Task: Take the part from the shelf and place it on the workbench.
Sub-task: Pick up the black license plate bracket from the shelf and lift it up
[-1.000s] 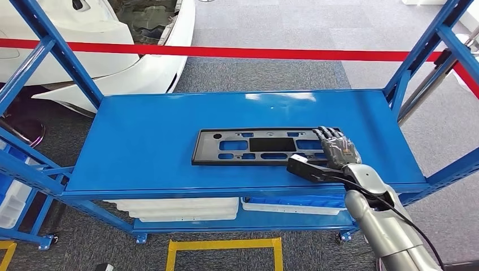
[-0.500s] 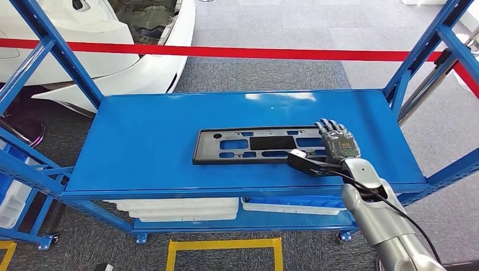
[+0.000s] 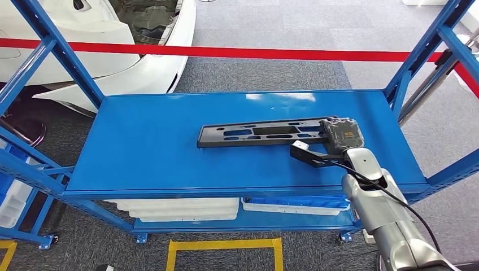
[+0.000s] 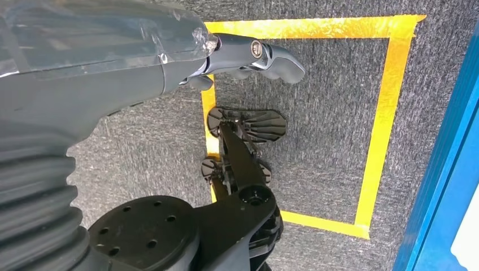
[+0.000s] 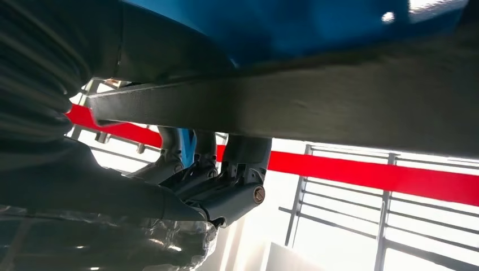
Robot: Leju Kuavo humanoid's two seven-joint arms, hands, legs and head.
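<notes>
Head view: the right hand (image 3: 341,134) clamps one end of the part (image 3: 261,133), a long flat black slotted plate tilted above the shelf (image 3: 141,141).

**Blue shelf and its load**

The blue metal shelf (image 3: 141,147) carries one long black plastic part (image 3: 257,133) on its top deck, right of centre, tilted up on edge. White trays (image 3: 181,209) sit on the lower level.

Grey carpet floor (image 3: 271,73), red barrier tape (image 3: 254,53), yellow floor tape (image 3: 226,244), white car body (image 3: 113,62).
</notes>
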